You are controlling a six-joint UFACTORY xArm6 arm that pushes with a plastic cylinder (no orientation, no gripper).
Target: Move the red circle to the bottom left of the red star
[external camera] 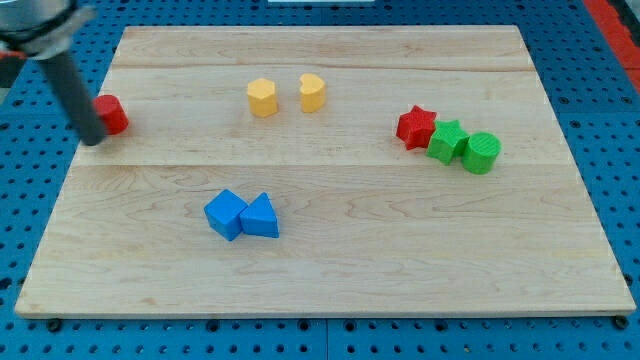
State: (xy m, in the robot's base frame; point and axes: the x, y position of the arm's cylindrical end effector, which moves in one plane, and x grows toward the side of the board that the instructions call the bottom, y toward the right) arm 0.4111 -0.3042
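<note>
**A:** Start with the biggest thing. What carries it all?

**B:** A pale wooden bench [330, 270], planks running across, sitting on a blue pegboard [620, 120]. I'll place everything from the red star [416, 127], which lies toward the view's right of the bench.

**A:** And the arm?

**B:** A dark rod [72, 85] slants in from the view's top-left corner, far to the view's left of the red star. There is no pincer on it, so spread or pressed together does not apply. My tip [93, 140] sits at the bench's left edge, touching or just beside the left side of the red circle [112, 115].

**A:** So the red circle is where?

**B:** Well apart from the red star, far to its left and at about the same height in the view. The rod hides part of it, but its round shape is clear.

**A:** Next in size?

**B:** Two blue blocks, down and left of the red star: a blue cube [225, 214] touching a blue triangle [261, 217] on its right.

**A:** The green ones?

**B:** A green star [447, 140] touches the red star's lower right, and a green cylinder [482, 152] touches that one farther right.

**A:** Smallest?

**B:** Two yellow blocks up and left of the red star, near each other but apart: a yellow hexagon [262, 98], and a yellow block [312, 92] whose shape I cannot make out.
</note>
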